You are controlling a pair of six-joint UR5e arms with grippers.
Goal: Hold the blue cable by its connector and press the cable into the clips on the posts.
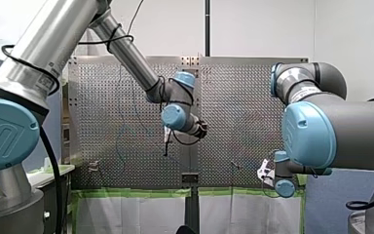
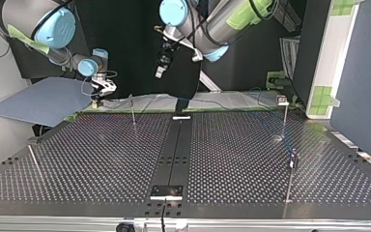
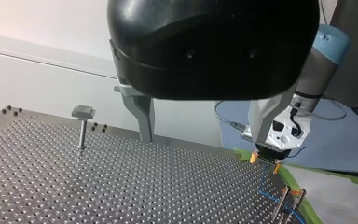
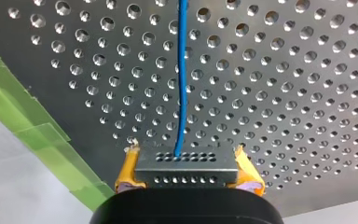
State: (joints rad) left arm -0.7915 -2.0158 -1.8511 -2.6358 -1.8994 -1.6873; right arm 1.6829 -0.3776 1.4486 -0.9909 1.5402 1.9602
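In the right wrist view my right gripper (image 4: 186, 179) is shut, its yellow pads (image 4: 129, 170) clamping the grey connector (image 4: 186, 168). The blue cable (image 4: 182, 84) runs straight ahead from it over the perforated plate. In the top view my right gripper (image 2: 97, 99) hangs at the table's far left edge, near a thin post (image 2: 133, 110). My left gripper (image 3: 203, 139) stands open and empty, high over the table (image 2: 160, 67). Ahead of it are my right gripper (image 3: 266, 156), the cable (image 3: 263, 189) and a clip-topped post (image 3: 82, 126).
More posts stand at the top view's right (image 2: 285, 116) (image 2: 292, 162) and near left (image 2: 34, 162). A black rail (image 2: 174, 145) runs down the table's middle. Green tape (image 4: 51, 135) lines the plate's edge beside my right gripper.
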